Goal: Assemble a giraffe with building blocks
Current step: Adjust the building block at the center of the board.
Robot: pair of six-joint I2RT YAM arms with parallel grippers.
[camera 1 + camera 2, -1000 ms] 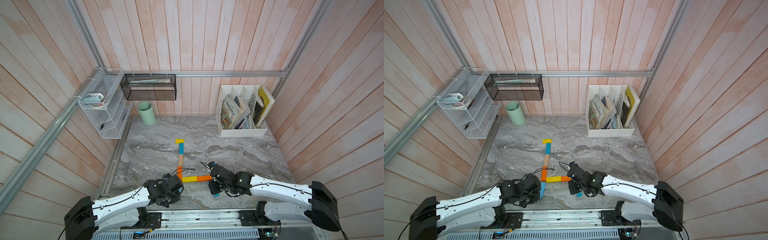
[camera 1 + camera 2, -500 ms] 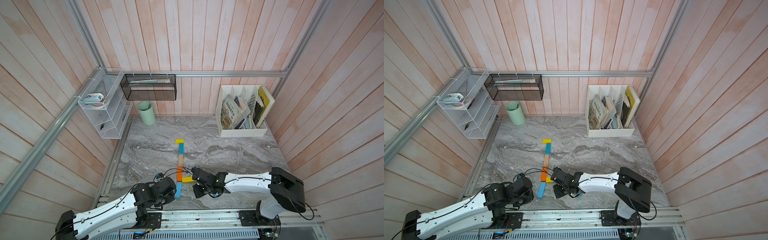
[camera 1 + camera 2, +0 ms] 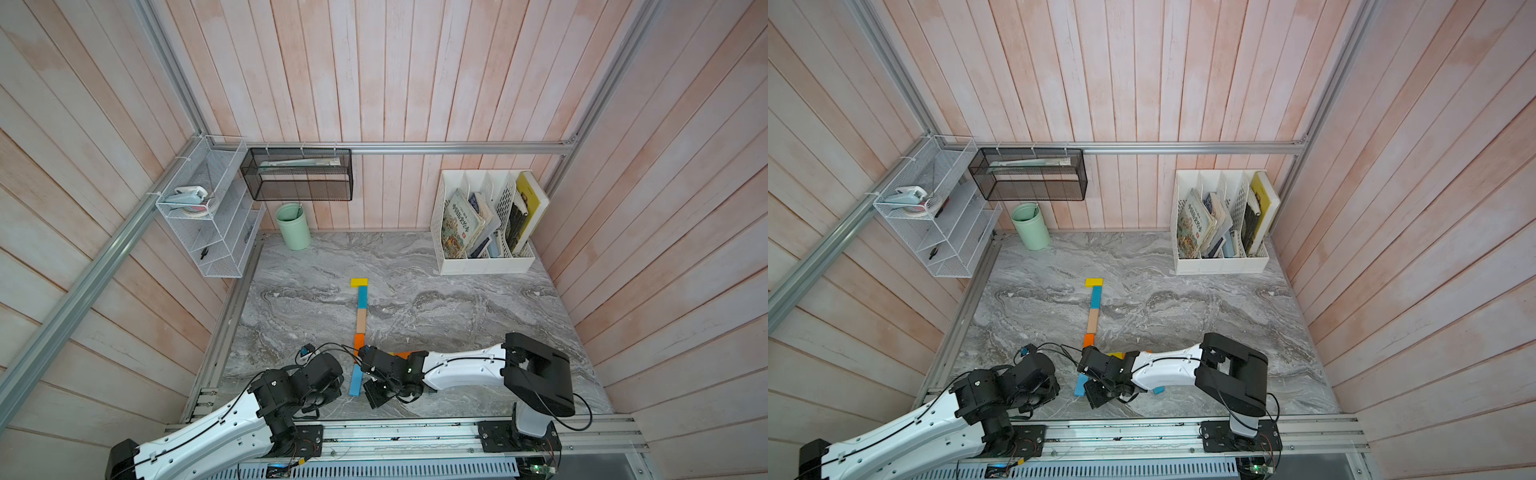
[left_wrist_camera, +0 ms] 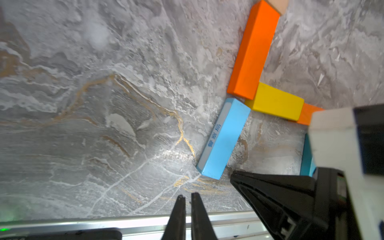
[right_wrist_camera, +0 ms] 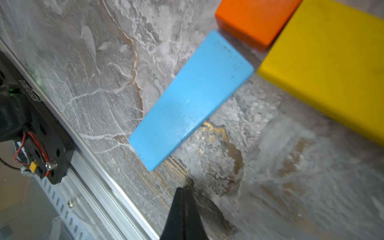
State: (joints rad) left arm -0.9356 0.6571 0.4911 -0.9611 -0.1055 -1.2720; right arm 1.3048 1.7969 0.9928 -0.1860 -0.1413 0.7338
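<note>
Inspecting the right pincer (image 5: pixel 185 187): its jaws are pressed together with nothing between them. The joined tip sits low over the worktop (image 3: pixel 457 316), just beside the lower end of the light blue block (image 5: pixel 191 99) and apart from it by a narrow margin. Judged purpose: a closed tip serves as a pusher, suited to trimming the angle of a flat piece too low to pinch easily. The left pincer (image 4: pixel 188 196) is all but closed, with a sliver of gap showing, and is empty. It stands near the front rail (image 4: pixel 124 220), clear of the blocks, presumably to leave the other arm room.

The light blue block lies flat and slanted as a leg. Its upper corner meets, or very nearly meets, the end of the yellow body block (image 4: pixel 276 101); contact cannot be confirmed. That yellow piece butts against the foot of the orange neck block (image 4: pixel 253 49) and runs into an orange body block (image 4: pixel 307 116), mostly hidden by the right arm. A teal leg block (image 4: pixel 306 160) shows beyond, largely covered, so its splay cannot be checked.

In both top views the giraffe (image 3: pixel 1096 297) lies mid-worktop, with the yellow head block (image 3: pixel 359 282) crosswise, then the teal neck block (image 3: pixel 362 297) and tan block (image 3: pixel 361 321) in line. Assessment: all eight pieces appear laid, leaving only leg alignment open.
</note>
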